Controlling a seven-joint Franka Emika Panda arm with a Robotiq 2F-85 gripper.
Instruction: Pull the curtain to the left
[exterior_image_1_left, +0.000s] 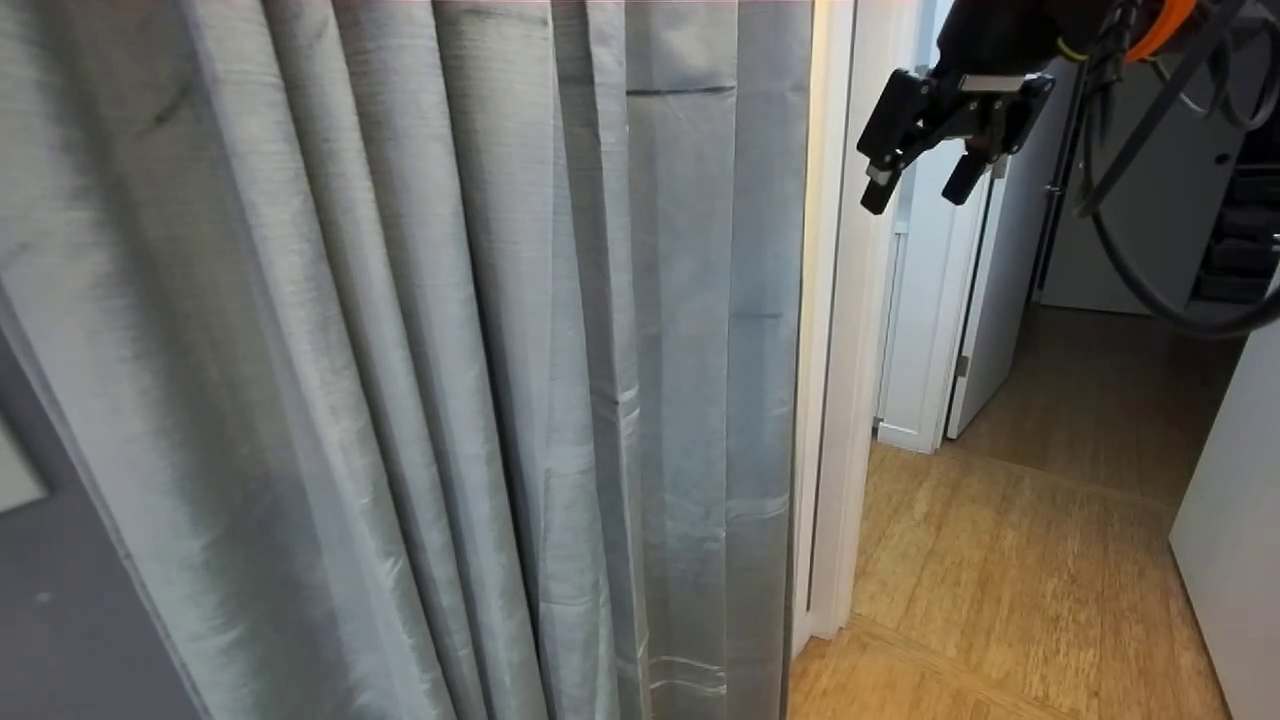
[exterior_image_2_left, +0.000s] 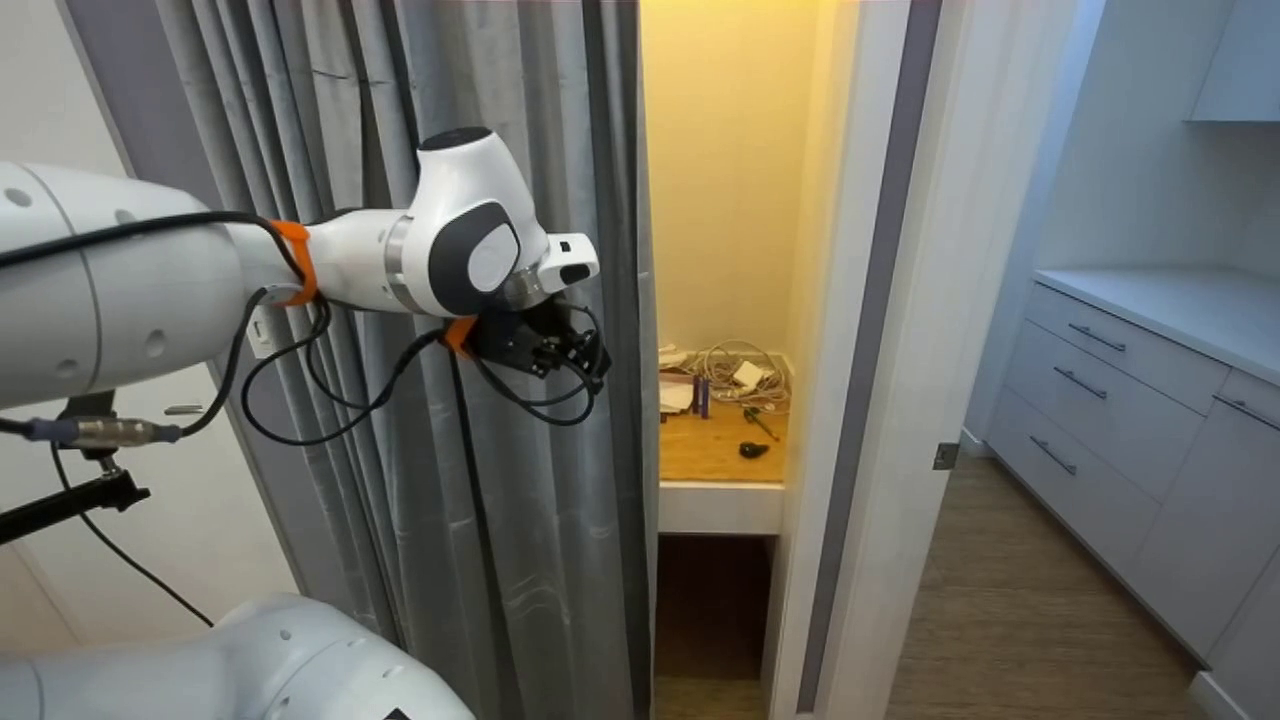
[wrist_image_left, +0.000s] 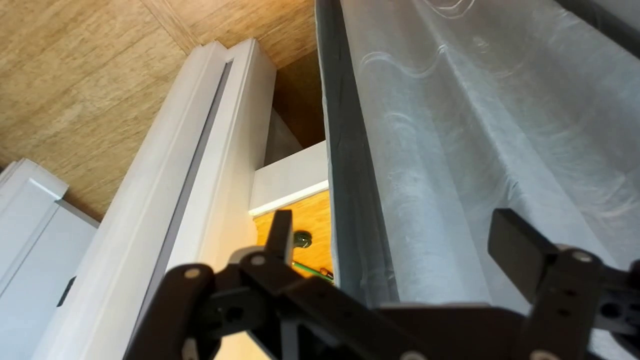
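Observation:
The curtain (exterior_image_1_left: 680, 350) is tall grey-blue fabric with deep vertical pleats. It also hangs in an exterior view (exterior_image_2_left: 560, 560), with its free edge beside a lit alcove. My gripper (exterior_image_1_left: 920, 190) is open and empty, apart from the curtain on the image. In an exterior view the gripper (exterior_image_2_left: 590, 370) is in front of the curtain near its free edge; its fingers are hard to make out there. In the wrist view the gripper (wrist_image_left: 392, 225) has its fingers wide apart, with the curtain's edge and first pleats (wrist_image_left: 425, 175) seen between them, not gripped.
A white door frame (exterior_image_2_left: 915, 400) stands right of the alcove. The alcove has a wooden shelf (exterior_image_2_left: 700, 465) with tangled cables (exterior_image_2_left: 740, 370) and small items. Loose black arm cables (exterior_image_2_left: 380, 400) hang below the wrist. White drawers (exterior_image_2_left: 1090, 400) stand farther right.

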